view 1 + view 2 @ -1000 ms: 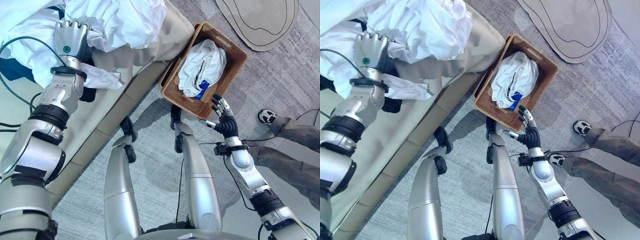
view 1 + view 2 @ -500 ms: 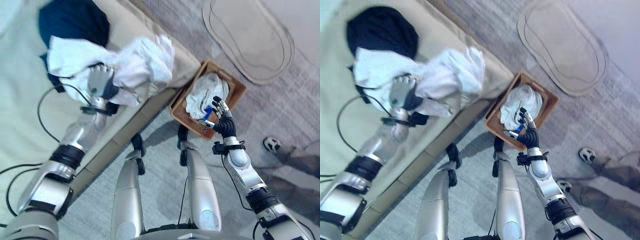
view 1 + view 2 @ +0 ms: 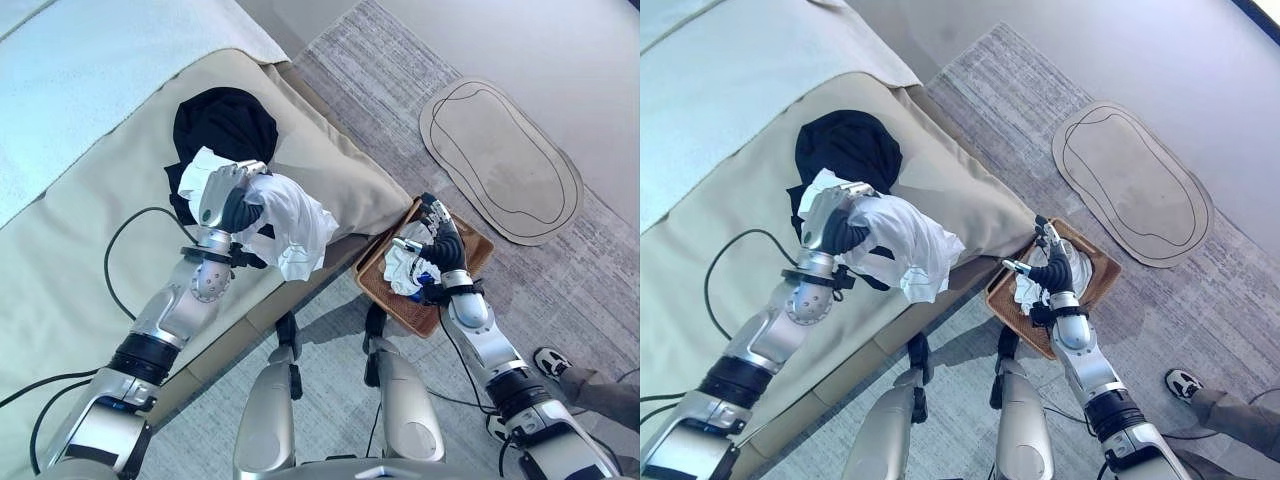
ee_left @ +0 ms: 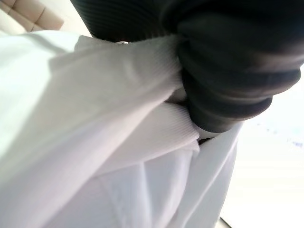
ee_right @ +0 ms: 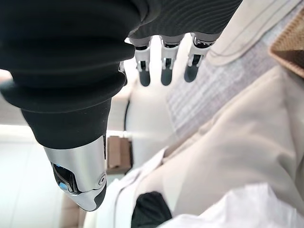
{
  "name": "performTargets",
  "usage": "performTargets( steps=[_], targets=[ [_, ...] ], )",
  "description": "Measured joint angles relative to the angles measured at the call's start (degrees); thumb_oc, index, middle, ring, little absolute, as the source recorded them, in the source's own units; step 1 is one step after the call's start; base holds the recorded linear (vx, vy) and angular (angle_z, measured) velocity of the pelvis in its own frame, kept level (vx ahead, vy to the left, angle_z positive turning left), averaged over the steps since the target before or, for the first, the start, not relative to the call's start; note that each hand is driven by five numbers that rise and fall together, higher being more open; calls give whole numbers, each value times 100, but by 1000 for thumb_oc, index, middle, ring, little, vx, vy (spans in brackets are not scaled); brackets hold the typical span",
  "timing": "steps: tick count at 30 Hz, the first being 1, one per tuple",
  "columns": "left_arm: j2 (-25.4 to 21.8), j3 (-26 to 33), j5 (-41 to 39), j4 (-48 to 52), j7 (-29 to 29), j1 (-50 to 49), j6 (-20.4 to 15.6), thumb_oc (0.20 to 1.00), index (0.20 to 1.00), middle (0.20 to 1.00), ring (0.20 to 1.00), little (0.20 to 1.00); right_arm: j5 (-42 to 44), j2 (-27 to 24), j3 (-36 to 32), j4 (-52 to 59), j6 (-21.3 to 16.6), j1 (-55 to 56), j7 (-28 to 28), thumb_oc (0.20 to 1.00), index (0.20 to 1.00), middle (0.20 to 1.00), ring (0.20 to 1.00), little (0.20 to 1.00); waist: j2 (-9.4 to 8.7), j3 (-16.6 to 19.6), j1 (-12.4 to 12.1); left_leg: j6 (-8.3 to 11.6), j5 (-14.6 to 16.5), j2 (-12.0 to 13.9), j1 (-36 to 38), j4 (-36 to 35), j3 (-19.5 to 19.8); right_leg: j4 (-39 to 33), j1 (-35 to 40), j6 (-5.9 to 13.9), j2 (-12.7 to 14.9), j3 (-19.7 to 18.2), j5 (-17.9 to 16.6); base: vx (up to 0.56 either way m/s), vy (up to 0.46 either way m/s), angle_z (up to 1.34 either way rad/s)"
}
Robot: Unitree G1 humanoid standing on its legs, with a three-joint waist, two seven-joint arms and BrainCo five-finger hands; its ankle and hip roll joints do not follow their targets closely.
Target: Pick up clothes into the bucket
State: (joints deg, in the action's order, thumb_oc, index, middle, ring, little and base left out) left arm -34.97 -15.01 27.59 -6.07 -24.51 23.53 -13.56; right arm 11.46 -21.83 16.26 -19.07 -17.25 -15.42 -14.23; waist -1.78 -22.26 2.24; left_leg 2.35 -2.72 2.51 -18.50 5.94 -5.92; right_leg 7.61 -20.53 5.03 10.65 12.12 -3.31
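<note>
Nearest to us, at centre right of the left eye view, our right hand (image 3: 440, 240) hangs over the wicker basket (image 3: 470, 262), fingers straight and spread, holding nothing; its own wrist view shows the fingertips (image 5: 165, 76) extended with air beyond them. The basket sits on the grey carpet (image 3: 330, 70) just beside the corner of the beige-covered bed (image 3: 110, 140), and a white garment with a blue patch (image 3: 405, 268) already lies inside it.

Left of centre, our left hand (image 3: 222, 195) is clenched round a bunched white garment (image 3: 292, 228), lifted above the bed with its loose end hanging toward the bed's edge. The left wrist view shows that white cloth (image 4: 95, 142) gathered tight against the dark cover.

Farther up, a black garment (image 3: 225, 125) lies crumpled on the bed, behind the held cloth. At upper right, an oval mat (image 3: 500, 160) rests on the carpet, well apart from the basket.
</note>
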Motion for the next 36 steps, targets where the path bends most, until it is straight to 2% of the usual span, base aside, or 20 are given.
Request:
performTargets(
  steps=[4,8,10,13,18,23,33,34,36],
  targets=[
    [2,29,-490,534,341,-26,-222,200,200,200,200,200,-415,-179,113,182,72,-17,161,1000,1000,1000,1000,1000,61,137,-4,2,-9,-1,418,-235,14,-282,461,39,-38,54,-60,84,-12,3],
    [17,-187,-1385,1023,799,-79,-462,200,200,200,200,200,-566,-287,532,257,137,-195,451,1000,1000,1000,1000,1000,140,438,-3,19,-39,-1,785,-428,20,-583,878,52,-81,111,-138,82,-18,1],
    [26,-281,-1617,1229,1014,-87,-490,200,200,200,200,200,-501,-286,732,349,153,-297,651,1000,1000,1000,1000,1000,164,494,0,19,-38,-2,940,-468,17,-653,1052,55,-96,113,-141,90,-23,1],
    [31,-647,-2376,1549,1527,-93,-580,200,200,200,200,200,-3,-146,1055,231,192,-478,1127,1000,1000,1000,1000,1000,219,782,-18,21,-38,5,1215,-615,31,-842,1358,66,-138,149,-162,89,-25,3],
    [211,-1009,-3137,1845,2131,-122,-613,200,200,200,200,200,293,-85,1354,183,302,-773,1422,1000,1000,1000,1000,1000,321,1145,-26,26,-33,13,1516,-809,33,-1054,1676,81,-177,193,-174,77,-16,2],
    [349,-1110,-3596,1879,2408,-133,-593,200,200,200,200,200,693,256,1422,188,388,-777,1508,1000,1000,1000,1000,1000,344,1479,-33,32,-38,31,1714,-929,13,-1207,1881,84,-221,200,-187,45,-11,-1],
    [584,-1341,-4061,2074,2584,-134,-536,200,200,200,200,200,1198,566,1755,234,392,-790,1523,1000,1000,1000,1000,1000,342,1650,-37,46,-46,59,1880,-975,3,-1272,2057,82,-258,206,-190,3,-2,0],
    [602,-1344,-4090,2074,2587,-133,-532,200,200,200,200,200,1250,570,1825,242,392,-790,1538,561,561,561,561,561,340,1689,-37,60,-55,59,1884,-987,6,-1272,2057,82,-257,206,-190,0,0,0],
    [619,-1348,-4167,2074,2608,-134,-520,200,200,200,200,200,1352,566,1881,270,393,-790,1627,200,200,200,200,200,340,1729,-39,77,-67,58,1890,-1006,9,-1272,2057,82,-257,208,-190,0,0,0]
  ],
)
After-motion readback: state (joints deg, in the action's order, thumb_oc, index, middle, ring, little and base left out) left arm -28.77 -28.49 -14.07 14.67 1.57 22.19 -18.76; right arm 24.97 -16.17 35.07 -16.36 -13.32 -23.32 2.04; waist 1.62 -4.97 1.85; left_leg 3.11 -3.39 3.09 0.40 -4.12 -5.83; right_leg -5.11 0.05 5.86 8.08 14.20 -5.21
